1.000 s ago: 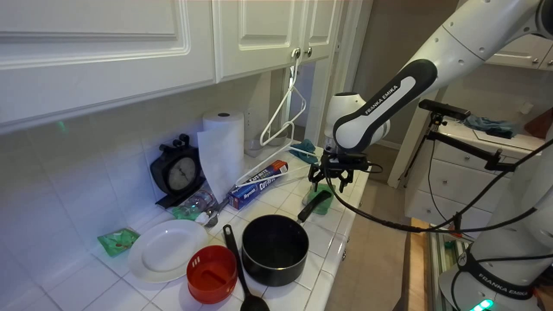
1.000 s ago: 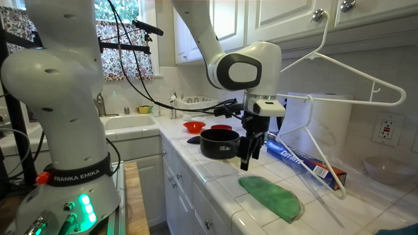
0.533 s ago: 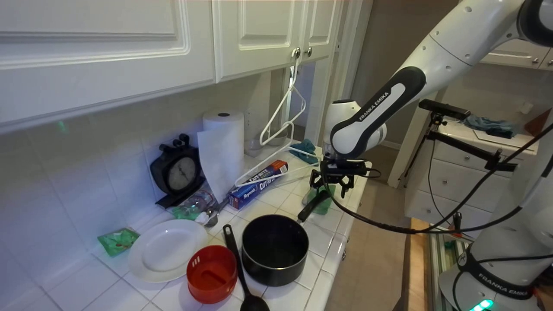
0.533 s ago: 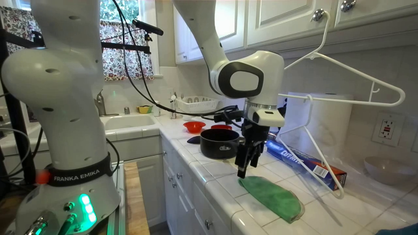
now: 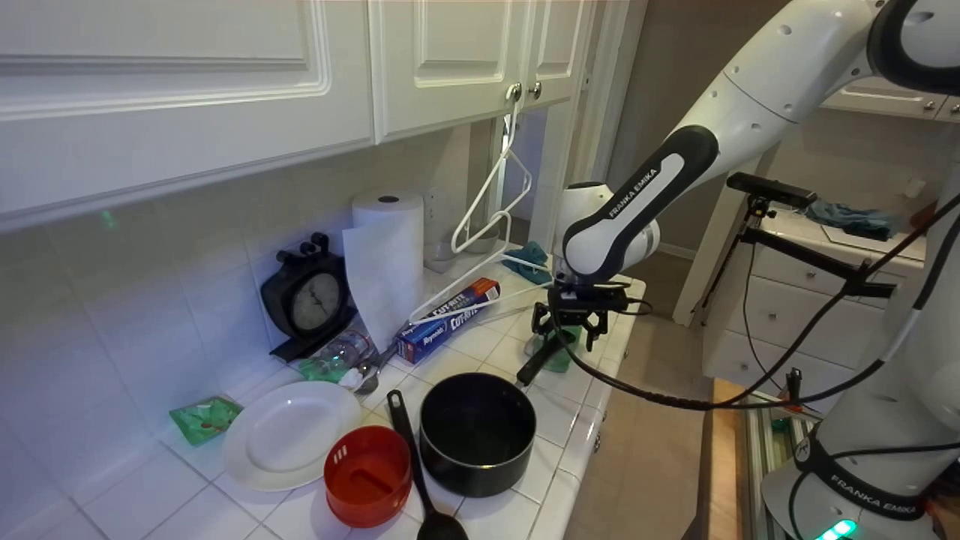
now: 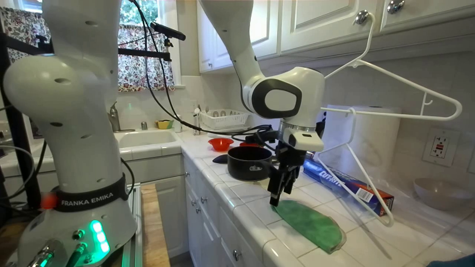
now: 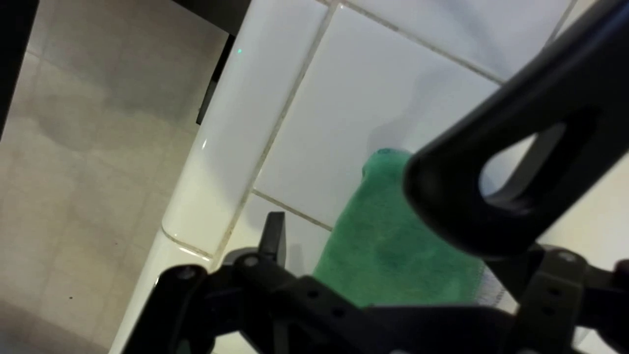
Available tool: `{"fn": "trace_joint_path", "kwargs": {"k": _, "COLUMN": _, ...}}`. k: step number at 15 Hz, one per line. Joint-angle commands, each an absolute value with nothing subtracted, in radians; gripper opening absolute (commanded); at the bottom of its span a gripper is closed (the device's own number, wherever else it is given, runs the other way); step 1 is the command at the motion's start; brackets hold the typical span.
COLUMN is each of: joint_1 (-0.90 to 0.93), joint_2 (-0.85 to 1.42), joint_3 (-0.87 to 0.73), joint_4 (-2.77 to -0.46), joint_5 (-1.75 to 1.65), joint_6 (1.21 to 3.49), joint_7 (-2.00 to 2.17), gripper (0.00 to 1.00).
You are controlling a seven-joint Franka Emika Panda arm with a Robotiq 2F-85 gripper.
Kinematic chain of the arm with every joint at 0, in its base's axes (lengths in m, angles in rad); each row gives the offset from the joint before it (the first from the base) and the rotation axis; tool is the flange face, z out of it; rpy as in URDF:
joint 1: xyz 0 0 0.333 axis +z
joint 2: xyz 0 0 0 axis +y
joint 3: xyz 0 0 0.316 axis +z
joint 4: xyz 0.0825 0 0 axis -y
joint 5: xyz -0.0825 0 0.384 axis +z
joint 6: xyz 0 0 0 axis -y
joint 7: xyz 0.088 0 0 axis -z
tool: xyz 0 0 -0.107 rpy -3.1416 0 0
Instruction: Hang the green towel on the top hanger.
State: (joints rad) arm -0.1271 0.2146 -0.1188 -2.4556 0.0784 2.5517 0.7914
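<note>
The green towel [image 6: 310, 226] lies folded on the white tiled counter. It also shows in the wrist view [image 7: 388, 246] and partly behind my gripper in an exterior view [image 5: 559, 361]. My gripper [image 6: 281, 197] is open and empty, pointing down, low at the towel's pot-side end. In the wrist view [image 7: 385, 241] its fingers are apart on either side of the towel; one finger is close to the pot handle. Contact with the towel cannot be told. The white top hanger [image 6: 393, 75] hangs from a cabinet knob [image 6: 361, 17]. A lower hanger [image 6: 365, 177] hangs from its bar.
A black pot [image 5: 480, 442] stands beside the gripper; its handle [image 7: 452, 196] reaches close to the fingers and over the towel. A blue Cut-Rite box [image 6: 345, 185] and paper towel roll [image 5: 386, 255] stand behind. A red bowl [image 5: 367, 480] and white plate [image 5: 292, 435] lie farther along.
My gripper has moved down toward the counter and the towel's pot-side end, staying open. The towel, hangers and pot have not visibly moved.
</note>
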Motion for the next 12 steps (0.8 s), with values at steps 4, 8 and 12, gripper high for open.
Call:
{"fn": "trace_joint_path", "kwargs": {"k": 4, "joint_1": -0.097, "joint_2": 0.285, "joint_3": -0.14, "joint_4": -2.404, "joint_5": 0.093, "joint_6": 2.541, "joint_7": 0.781, "gripper": 0.99}}
{"fn": "trace_joint_path", "kwargs": {"k": 8, "joint_1": -0.084, "joint_2": 0.311, "joint_3": -0.15, "joint_4": -2.388, "joint_5": 0.088, "joint_6": 2.538, "joint_7": 0.787, "gripper": 0.65}}
{"fn": "trace_joint_path", "kwargs": {"k": 12, "joint_1": -0.079, "joint_2": 0.32, "joint_3": -0.161, "joint_4": -2.376, "joint_5": 0.092, "joint_6": 2.538, "joint_7": 0.786, "gripper": 0.36}}
